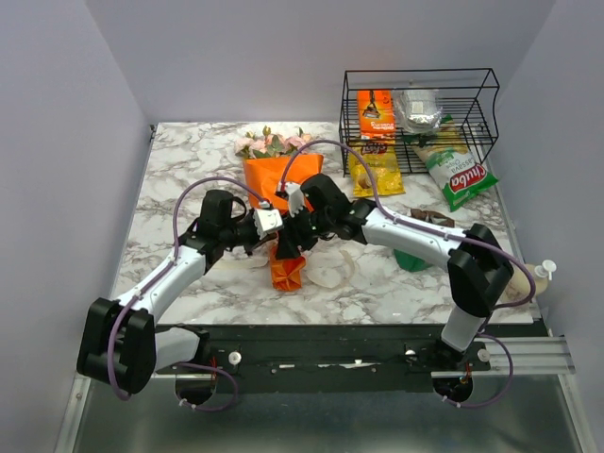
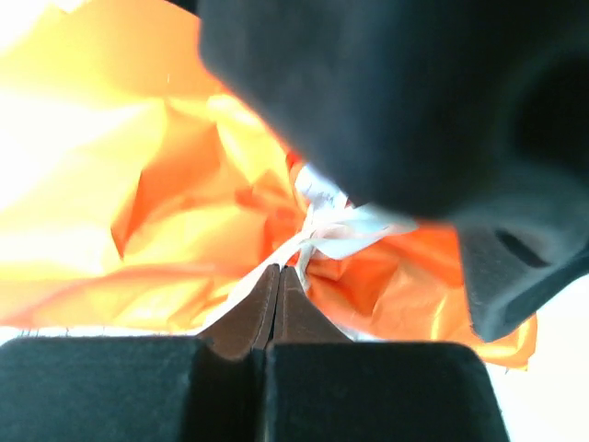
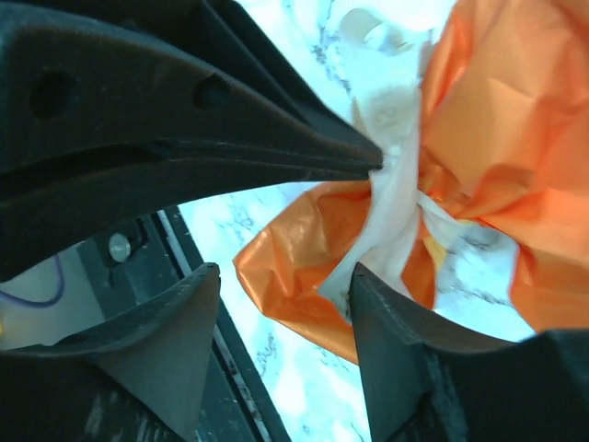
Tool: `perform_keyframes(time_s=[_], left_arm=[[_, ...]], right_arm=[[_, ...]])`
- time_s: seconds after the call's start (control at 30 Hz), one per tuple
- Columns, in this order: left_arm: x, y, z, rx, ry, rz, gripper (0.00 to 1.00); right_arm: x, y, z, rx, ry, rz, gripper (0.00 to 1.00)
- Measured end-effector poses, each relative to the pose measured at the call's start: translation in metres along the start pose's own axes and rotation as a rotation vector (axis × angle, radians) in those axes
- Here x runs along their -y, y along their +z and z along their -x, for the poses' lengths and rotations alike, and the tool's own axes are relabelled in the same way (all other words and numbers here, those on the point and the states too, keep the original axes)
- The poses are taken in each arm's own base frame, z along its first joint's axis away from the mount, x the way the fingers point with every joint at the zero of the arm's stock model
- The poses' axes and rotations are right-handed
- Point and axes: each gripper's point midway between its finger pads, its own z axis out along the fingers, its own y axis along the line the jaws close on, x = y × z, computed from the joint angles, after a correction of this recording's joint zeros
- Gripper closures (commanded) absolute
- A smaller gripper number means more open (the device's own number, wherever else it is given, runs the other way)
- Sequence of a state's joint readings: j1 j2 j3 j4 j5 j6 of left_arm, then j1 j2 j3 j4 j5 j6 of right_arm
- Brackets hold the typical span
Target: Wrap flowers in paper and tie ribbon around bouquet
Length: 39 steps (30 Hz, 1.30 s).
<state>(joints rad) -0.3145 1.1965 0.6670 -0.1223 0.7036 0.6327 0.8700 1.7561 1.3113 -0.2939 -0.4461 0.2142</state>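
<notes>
**Top view.** The left gripper (image 1: 280, 234) and right gripper (image 1: 300, 226) meet tip to tip over the narrow waist of the bouquet (image 1: 281, 184), which lies on the marble-patterned table (image 1: 189, 189). The flowers (image 1: 272, 143) lie beyond the grippers. The flared, crinkled orange paper (image 1: 287, 269) tail lies on their near side. A loose loop of ribbon (image 1: 332, 272) rests just right of that tail. From here I cannot tell how the jaws stand.

**Left wrist.** The left gripper's fingers (image 2: 248, 318) are pressed together. Their tips nip a thin, pale strip of ribbon (image 2: 354, 230) that leads into the bunched waist. Crumpled, glowing orange paper (image 2: 184, 212) lies all around.

**Right wrist.** The right gripper (image 3: 283, 276) has its jaws apart and holds nothing. The flat, floppy ribbon (image 3: 391, 203) hangs just beside one finger. Above it, the left gripper's (image 3: 368, 164) pointed tip is clamped on that ribbon.
</notes>
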Motion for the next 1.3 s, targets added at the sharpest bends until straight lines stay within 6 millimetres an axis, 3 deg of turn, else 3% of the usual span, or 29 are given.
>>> perform_keyframes(time_s=[0.13, 0.23, 0.3, 0.33, 0.4, 0.43, 0.53, 0.7, 0.93, 1.1, 1.3], left_arm=[[0.0, 0.0, 0.008, 0.034, 0.023, -0.001, 1.0], [0.003, 0.0, 0.003, 0.026, 0.017, -0.007, 1.0], [0.007, 0.001, -0.003, 0.015, 0.006, -0.016, 1.0], [0.009, 0.001, -0.005, 0.012, 0.005, -0.019, 1.0], [0.011, 0.001, -0.008, 0.006, -0.002, -0.024, 1.0], [0.012, 0.001, -0.009, 0.004, -0.003, -0.025, 1.0], [0.013, 0.001, -0.011, 0.001, -0.005, -0.028, 1.0], [0.013, 0.002, -0.011, 0.002, -0.003, -0.027, 1.0], [0.013, 0.002, -0.011, 0.003, -0.002, -0.025, 1.0], [0.012, 0.002, -0.011, 0.005, -0.001, -0.025, 1.0], [0.012, 0.003, -0.01, 0.013, 0.003, -0.019, 1.0]], right_arm=[[0.012, -0.016, 0.006, 0.019, -0.018, -0.106, 0.3], [0.022, -0.031, 0.019, 0.046, -0.03, -0.188, 0.32], [0.026, -0.039, 0.034, 0.079, -0.045, -0.225, 0.4], [0.028, -0.043, 0.042, 0.095, -0.051, -0.244, 0.52], [0.032, -0.05, 0.055, 0.122, -0.061, -0.28, 0.65], [0.034, -0.053, 0.059, 0.131, -0.058, -0.295, 0.78], [0.042, -0.059, 0.068, 0.142, -0.041, -0.339, 0.9], [0.061, -0.047, 0.068, 0.089, 0.001, -0.387, 0.91], [0.092, -0.021, 0.03, -0.09, 0.106, -0.455, 0.91], [0.093, -0.019, 0.015, -0.146, 0.139, -0.46, 0.87], [0.082, 0.0, 0.003, -0.187, 0.188, -0.361, 0.84]])
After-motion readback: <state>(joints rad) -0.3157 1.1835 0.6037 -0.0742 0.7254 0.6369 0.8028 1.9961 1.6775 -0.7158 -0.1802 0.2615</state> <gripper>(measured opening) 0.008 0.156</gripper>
